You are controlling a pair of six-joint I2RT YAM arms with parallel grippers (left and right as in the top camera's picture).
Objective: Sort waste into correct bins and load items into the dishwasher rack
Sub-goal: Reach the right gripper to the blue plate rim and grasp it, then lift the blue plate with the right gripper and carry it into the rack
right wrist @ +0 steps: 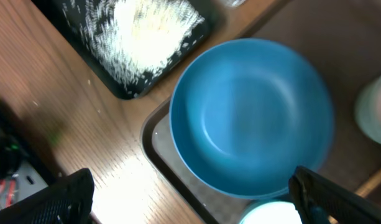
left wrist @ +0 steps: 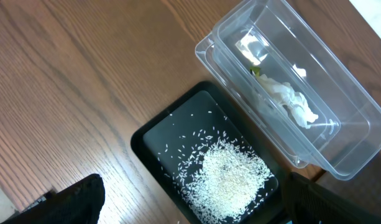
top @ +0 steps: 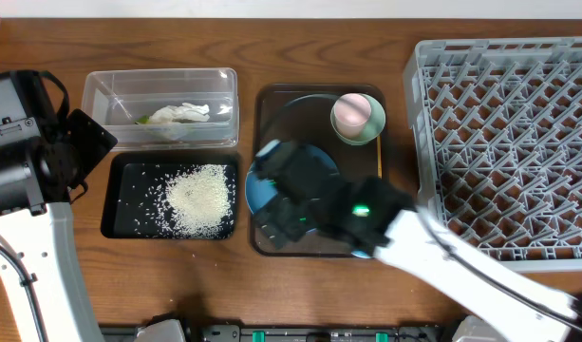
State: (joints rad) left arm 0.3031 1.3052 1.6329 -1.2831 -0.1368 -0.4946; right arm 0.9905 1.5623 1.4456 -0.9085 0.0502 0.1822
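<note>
Hovering over the large dark blue round bowl (right wrist: pixel 252 118) with the right gripper (right wrist: pixel 193 196) spread wide and empty — bowl upright on the brown rectangular serving tray (right wrist: pixel 154 146), just beside the shallow black tray (right wrist: pixel 125 90) of loose white rice (right wrist: pixel 153 31). Probably rigid, light, glossy and slippery; best pinched across the near rim, one finger inside, one outside. Left gripper (left wrist: pixel 202 208) spread too, holding nothing, facing that black tray.

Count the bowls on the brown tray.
3. The large dark blue bowl lies under the right arm; the pale green bowl, in the tray's far right corner, holds the pink cup; the small light blue bowl shows beside the dark one. The arm may hide more.
</note>
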